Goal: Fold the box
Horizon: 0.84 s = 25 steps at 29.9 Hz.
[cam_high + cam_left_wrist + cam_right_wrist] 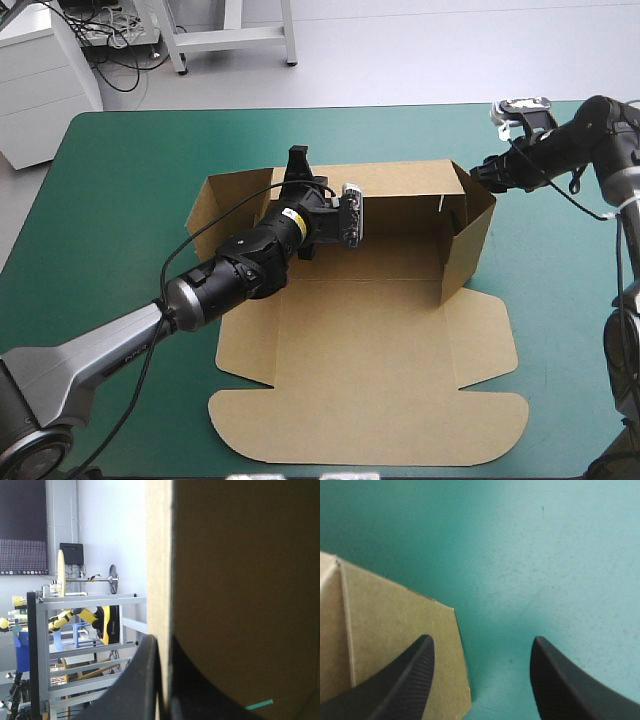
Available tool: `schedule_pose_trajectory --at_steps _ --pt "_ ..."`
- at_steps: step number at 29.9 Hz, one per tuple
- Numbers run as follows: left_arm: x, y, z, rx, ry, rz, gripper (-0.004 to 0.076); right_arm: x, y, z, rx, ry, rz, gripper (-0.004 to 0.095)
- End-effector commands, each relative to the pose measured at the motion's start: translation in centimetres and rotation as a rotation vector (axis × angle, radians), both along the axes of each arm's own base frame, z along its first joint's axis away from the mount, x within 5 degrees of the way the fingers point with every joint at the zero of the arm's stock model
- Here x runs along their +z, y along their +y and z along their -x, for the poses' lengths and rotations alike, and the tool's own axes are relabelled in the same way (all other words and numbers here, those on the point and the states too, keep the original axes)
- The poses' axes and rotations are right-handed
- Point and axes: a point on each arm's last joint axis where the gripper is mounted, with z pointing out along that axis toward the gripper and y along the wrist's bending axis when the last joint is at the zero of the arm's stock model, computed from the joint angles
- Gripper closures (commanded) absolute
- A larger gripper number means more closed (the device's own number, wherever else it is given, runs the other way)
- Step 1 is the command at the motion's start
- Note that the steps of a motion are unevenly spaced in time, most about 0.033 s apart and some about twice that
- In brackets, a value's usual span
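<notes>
Nearest lies the lid (370, 430) of the box (370, 320), flat on the teal-green cover (120, 200) with its rounded corners toward the robot. The brown sheet sits mid-table, floor down, with the far wall (400, 185) and right wall (468, 240) raised. Across the floor reaches the left arm, and the left gripper (298, 160) is clamped on the top edge of the far wall near its left end; the wrist view shows the board's edge pinched between the black fingers. At the far right corner hovers the right gripper (482, 640), fingers spread and holding nothing, one over a corner flap (395, 645) of board, the other over bare cover.

The step looks like squaring that right corner. To do it well I would hold the left pinch firm and the far wall upright, then bring the right fingers down astride the flap's edge before closing and turn it inward along its score. In the way: the left arm lies over the tray's floor, and the left wall (222, 200) splays outward, not yet upright, close by that arm
</notes>
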Motion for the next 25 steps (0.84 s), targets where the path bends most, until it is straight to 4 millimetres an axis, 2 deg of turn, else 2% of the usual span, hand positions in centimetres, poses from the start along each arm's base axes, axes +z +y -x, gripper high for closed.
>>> schedule_pose_trajectory --at_steps 1,17,25 --pt "0.6 -0.5 0.7 -0.004 0.036 0.087 0.0756 2.3 0.3 2.1 0.017 -0.121 -0.033 0.0382" --pt "0.6 -0.5 0.7 -0.002 0.037 0.09 0.0756 -0.6 1.2 9.5 0.13 -0.249 -0.011 0.0383" --pt "0.6 -0.4 0.6 0.013 0.045 0.1 0.0756 -2.5 1.9 10.5 0.301 -0.269 0.01 0.0382"
